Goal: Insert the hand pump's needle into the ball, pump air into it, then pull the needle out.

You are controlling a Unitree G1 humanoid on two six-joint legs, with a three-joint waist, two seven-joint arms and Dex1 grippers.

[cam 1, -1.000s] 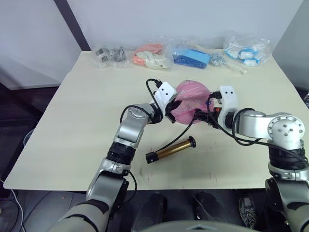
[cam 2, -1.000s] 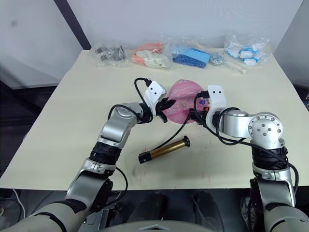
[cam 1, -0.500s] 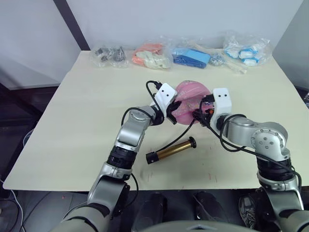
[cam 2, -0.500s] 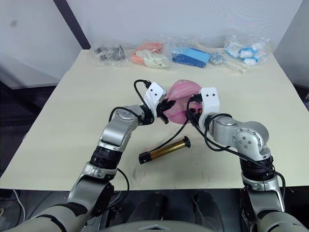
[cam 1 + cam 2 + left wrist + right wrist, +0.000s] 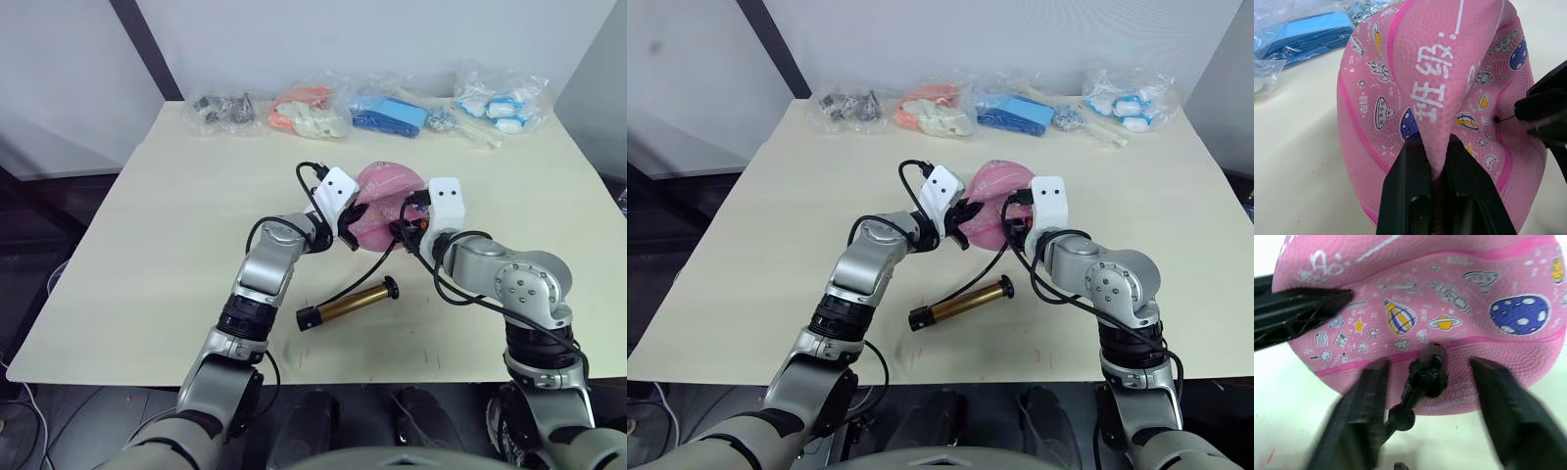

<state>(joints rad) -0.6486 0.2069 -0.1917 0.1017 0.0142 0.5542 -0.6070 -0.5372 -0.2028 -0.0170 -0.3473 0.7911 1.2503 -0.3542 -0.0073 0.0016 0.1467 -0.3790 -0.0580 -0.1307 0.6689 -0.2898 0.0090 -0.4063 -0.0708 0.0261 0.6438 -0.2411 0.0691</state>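
Observation:
The pink ball [image 5: 384, 189] lies saggy at the table's middle. My left gripper [image 5: 1432, 142] is shut on a raised fold of it, reaching in from the ball's left side. On the ball's right side my right gripper [image 5: 1428, 363] stands open, its fingers [image 5: 1364, 396] spread to either side of the hose's black fitting [image 5: 1427, 374]. The needle [image 5: 1506, 118] touches the ball's small valve hole [image 5: 1496, 119]. The hand pump [image 5: 343, 305] lies flat on the table nearer to me, and its black hose [image 5: 377, 262] curves up to the ball.
Several clear bags line the table's far edge: dark parts [image 5: 220, 110], orange-white items [image 5: 309, 113], blue items [image 5: 392, 115], blue-white items [image 5: 495, 98]. Bare tabletop [image 5: 167, 225] spreads to the left, with another bare stretch to the right.
My right arm has swung in and its gripper has shifted left, closer to the ball. The left gripper, ball and pump have stayed put.

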